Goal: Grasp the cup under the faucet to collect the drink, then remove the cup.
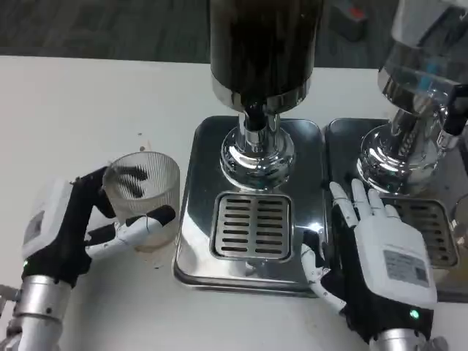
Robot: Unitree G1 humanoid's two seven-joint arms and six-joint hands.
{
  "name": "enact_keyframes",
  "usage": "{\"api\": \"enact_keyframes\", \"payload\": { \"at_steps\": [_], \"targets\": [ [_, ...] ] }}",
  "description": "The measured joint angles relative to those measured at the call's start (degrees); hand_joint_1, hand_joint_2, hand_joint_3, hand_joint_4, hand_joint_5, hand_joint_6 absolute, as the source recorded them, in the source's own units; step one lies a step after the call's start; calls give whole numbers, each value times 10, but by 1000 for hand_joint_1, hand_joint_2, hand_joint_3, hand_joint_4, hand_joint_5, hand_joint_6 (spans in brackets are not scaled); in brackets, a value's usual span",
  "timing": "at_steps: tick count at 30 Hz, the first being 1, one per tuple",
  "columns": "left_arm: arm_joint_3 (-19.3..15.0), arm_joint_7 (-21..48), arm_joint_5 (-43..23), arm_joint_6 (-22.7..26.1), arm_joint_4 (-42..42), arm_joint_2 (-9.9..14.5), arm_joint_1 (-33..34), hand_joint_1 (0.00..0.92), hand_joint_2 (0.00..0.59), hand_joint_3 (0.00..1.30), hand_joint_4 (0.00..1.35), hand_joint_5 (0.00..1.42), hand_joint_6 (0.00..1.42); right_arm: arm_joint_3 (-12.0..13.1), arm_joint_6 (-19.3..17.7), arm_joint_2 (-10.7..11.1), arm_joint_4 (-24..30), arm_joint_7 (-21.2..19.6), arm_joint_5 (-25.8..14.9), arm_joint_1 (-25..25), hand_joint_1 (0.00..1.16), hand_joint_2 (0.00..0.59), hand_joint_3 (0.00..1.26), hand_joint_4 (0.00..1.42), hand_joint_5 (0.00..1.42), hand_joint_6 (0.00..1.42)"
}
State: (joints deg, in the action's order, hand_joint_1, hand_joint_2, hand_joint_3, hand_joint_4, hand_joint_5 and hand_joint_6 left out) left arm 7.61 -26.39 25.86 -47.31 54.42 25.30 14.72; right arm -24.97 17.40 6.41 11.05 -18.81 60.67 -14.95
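Note:
A ribbed clear glass cup (pixel 143 196) is held just above the white table left of the drink dispenser. My left hand (pixel 80 227) wraps around it, black fingers behind the glass and a white thumb across its front. The dispenser's dark tank and black faucet (pixel 255 117) rise above a chrome base (pixel 257 157), with a slotted drip grate (pixel 252 227) on the steel tray (pixel 191 248) below. Nothing stands on the grate. My right hand (pixel 384 256) lies flat and open over the seam between this tray and the neighbouring one, fingers pointing away from me.
A second dispenser (pixel 413 80) with a clear tank and chrome base stands at the right on its own steel tray (pixel 344 135). White table (pixel 88 110) stretches to the left and behind the cup.

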Motion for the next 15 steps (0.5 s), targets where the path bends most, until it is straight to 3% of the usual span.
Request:
{"api": "enact_keyframes", "payload": {
  "at_steps": [15],
  "targets": [
    [73, -45, 109, 19, 15, -25, 86, 414, 77, 652, 716, 847, 827, 14, 6, -4, 7, -8, 0, -10, 362, 530, 115, 0, 6, 0]
  ]
}}
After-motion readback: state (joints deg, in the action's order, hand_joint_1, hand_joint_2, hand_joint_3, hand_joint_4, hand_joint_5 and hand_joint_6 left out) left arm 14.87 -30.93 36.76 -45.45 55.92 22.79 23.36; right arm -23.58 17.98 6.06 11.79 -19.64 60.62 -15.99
